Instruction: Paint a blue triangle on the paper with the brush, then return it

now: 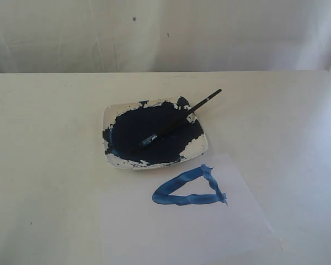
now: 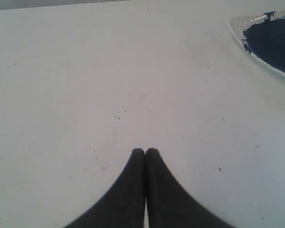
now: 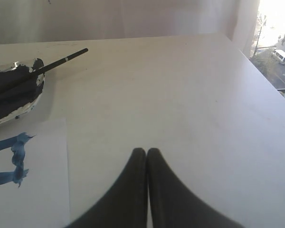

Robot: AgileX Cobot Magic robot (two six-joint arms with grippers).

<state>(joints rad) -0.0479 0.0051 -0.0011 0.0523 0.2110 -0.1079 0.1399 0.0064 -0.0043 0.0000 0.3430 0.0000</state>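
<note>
I see plain lab-like room, upper floor: white table, white cloth backdrop, window over street with van.

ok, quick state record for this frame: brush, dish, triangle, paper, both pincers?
brush: lies across the dish, tip in the paint, handle end past the rim, not held
dish: on the table, just beyond the paper, mostly coated in dark paint
triangle: blue outline, closed, on the paper's dish-side end
paper: flat on the table
left pincer: shut, empty, above the table
right pincer: shut, empty, beside the paper
</note>
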